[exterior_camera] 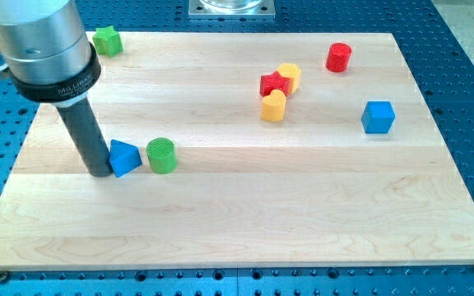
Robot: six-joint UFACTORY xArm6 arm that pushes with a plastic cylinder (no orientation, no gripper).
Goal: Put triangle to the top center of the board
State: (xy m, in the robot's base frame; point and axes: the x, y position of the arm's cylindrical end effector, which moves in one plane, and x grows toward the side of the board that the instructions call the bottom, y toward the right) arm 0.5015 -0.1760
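The blue triangle (124,157) lies on the wooden board (245,222) at the view's left, about mid height. My tip (101,172) rests on the board right against the triangle's left side, touching it. A green cylinder (162,155) stands just to the triangle's right, a small gap apart. The rod rises up and left into the grey arm housing.
A green block (107,40) sits at the top left corner. A red star-like block (275,84), a yellow block (290,76) and another yellow block (274,105) cluster right of centre. A red cylinder (338,57) and a blue cube (378,117) stand at the right.
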